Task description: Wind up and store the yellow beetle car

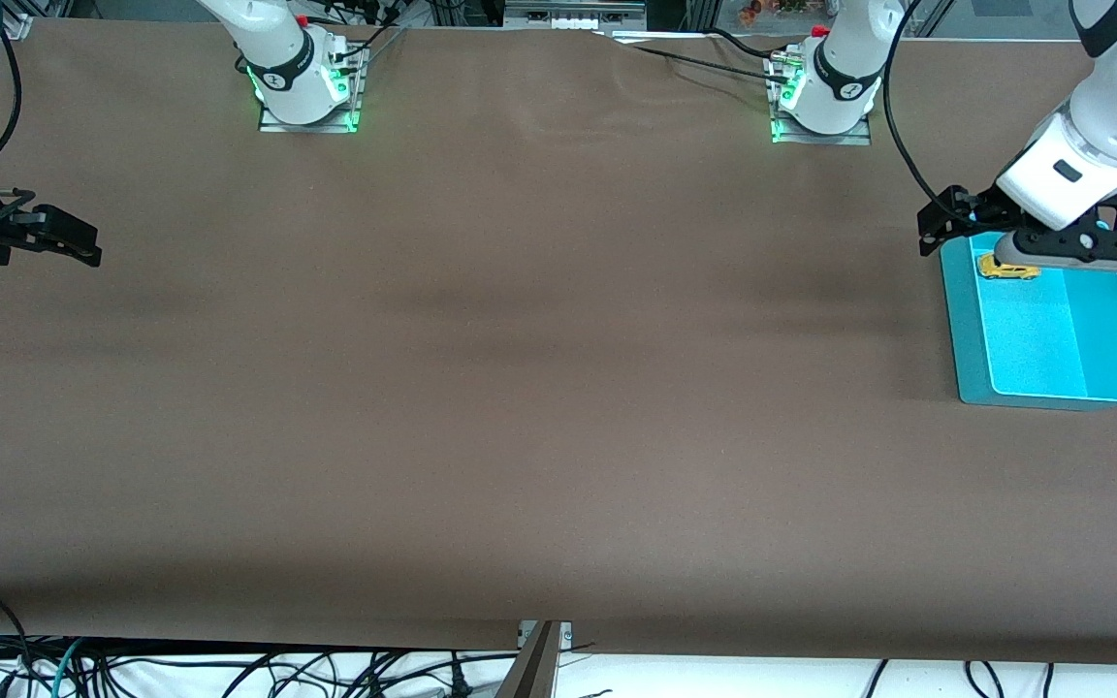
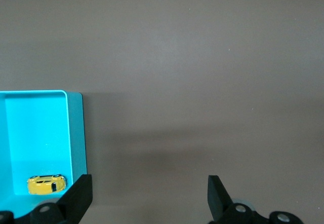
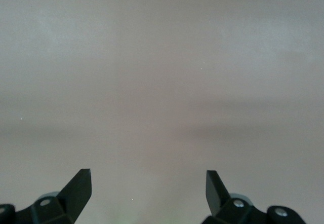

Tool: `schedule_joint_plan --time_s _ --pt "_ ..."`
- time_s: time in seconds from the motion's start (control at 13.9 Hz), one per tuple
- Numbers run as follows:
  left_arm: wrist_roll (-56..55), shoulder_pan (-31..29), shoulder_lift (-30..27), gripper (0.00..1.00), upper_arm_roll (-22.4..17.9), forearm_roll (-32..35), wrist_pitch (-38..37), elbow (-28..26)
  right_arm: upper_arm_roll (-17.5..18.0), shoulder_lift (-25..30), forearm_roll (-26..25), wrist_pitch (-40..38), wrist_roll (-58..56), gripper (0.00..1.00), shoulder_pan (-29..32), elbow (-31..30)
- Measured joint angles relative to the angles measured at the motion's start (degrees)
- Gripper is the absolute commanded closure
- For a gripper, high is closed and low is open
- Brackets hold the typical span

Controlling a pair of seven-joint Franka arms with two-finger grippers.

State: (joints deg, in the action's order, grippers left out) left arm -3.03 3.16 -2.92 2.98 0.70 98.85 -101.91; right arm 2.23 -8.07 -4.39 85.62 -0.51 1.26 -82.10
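The yellow beetle car (image 1: 1008, 269) lies inside a shallow turquoise tray (image 1: 1116, 334) that sits on the brown tabletop (image 1: 539, 388) at the left arm's end. Within the tray the car rests on its floor at the end farthest from the front camera, close to the tray's wall; in the left wrist view the car (image 2: 46, 184) shows tucked into a corner of the tray (image 2: 76, 133), with its dark windows visible on the rounded yellow body. The left pincer (image 1: 946, 225) hangs in the air just beside the tray, over the tabletop by the tray's edge on the side toward the middle of the table, and part of the left arm's hand crosses above the tray's end where the car lies. Its fingers (image 2: 79, 193) stand wide apart with nothing between them, only bare brown cloth showing in the gap. The right pincer (image 1: 69, 237) waits well apart from the tray, over the tabletop at the right arm's end. Its fingers (image 3: 81, 186) are also spread wide and hold nothing. No pincer touches the car or the tray.
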Motion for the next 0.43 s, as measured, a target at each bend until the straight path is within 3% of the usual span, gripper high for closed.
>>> schedule_joint_plan --time_s 0.43 --pt "0.0 -0.2 1.2 0.00 0.0 0.0 -0.8 1.1 0.0 0.0 0.0 0.0 0.0 0.00 0.0 0.0"
